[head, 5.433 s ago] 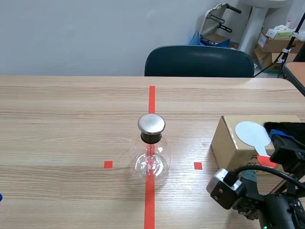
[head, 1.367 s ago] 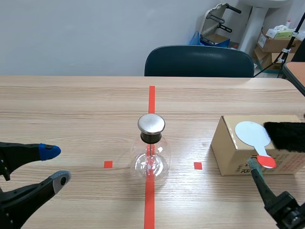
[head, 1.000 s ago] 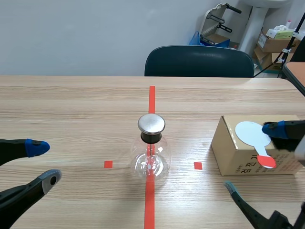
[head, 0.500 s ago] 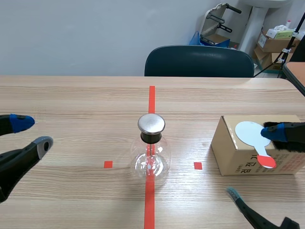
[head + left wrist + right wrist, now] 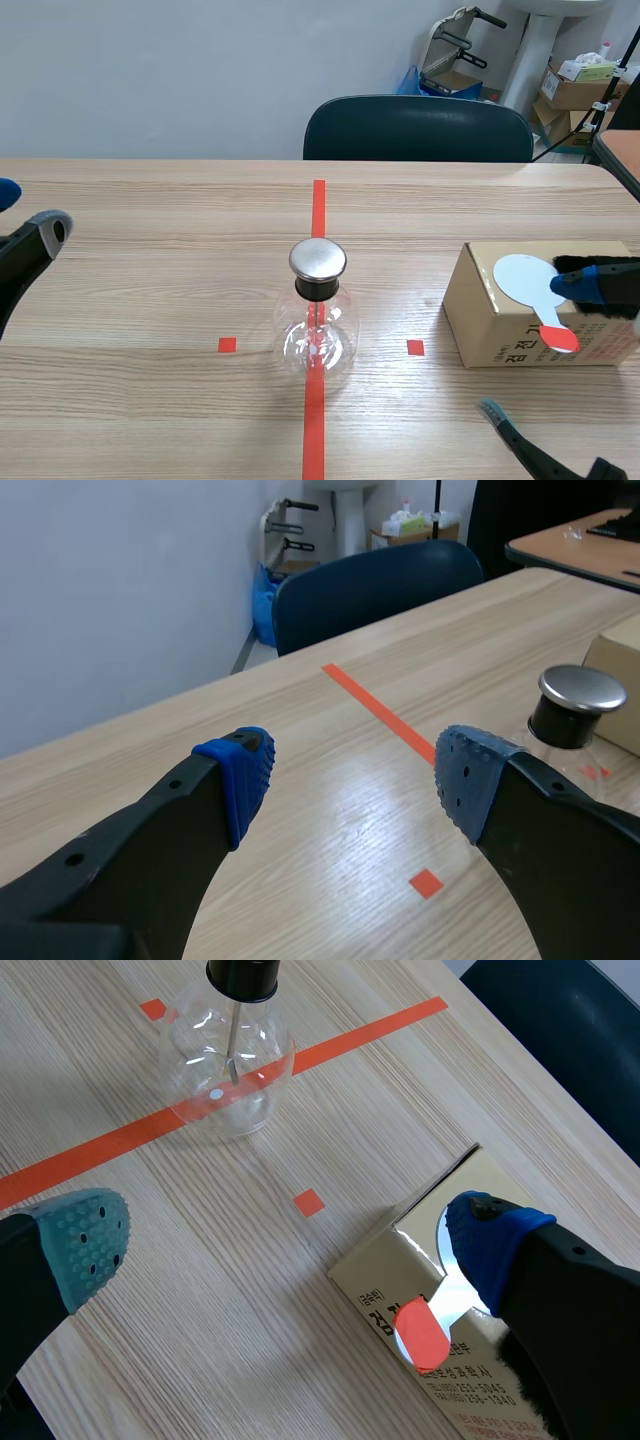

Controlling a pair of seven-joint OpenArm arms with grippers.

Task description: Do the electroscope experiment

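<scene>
Far left, the left gripper point(image 5: 350, 780) hangs partly open, holding nothing. At centre, the electroscope flask point(image 5: 317, 320) stands upright, its steel cap point(image 5: 318, 259) on. To the right, the white paddle point(image 5: 530, 280) lies on the cardboard box point(image 5: 480, 310). The right gripper point(image 5: 290, 1245) gapes wide and empty, one pad over the paddle. This looks like the end of the put-back step: next, stay still and open.

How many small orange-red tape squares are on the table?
2: left square beside the glass flask; right square between flask and cardboard box. Others could be hidden.
</scene>
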